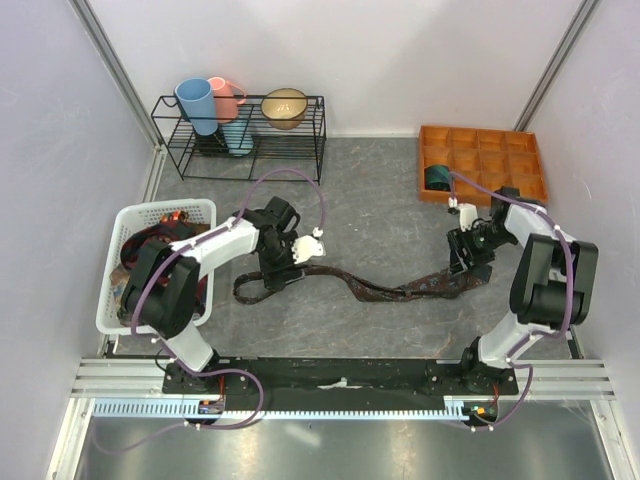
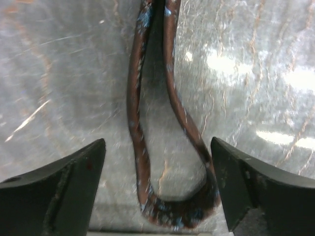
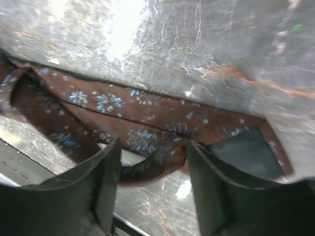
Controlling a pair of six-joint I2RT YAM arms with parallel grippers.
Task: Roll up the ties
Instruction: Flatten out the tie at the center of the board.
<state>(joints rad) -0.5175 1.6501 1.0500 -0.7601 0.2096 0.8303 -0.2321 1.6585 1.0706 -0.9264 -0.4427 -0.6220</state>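
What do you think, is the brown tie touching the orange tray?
Apart: the top view shows bare table between the brown tie and the orange tray.

From above and behind, looking down over the whole bench (image 1: 390,200). From each wrist, very near, facing the bench surface between the end effector fingers (image 2: 64,187). Shared by all three: the brown tie (image 1: 385,292)

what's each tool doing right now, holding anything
left tool: open, a loop of the brown tie lies between the jaws, not gripped
right tool: open, jaws straddle the brown tie, not gripped
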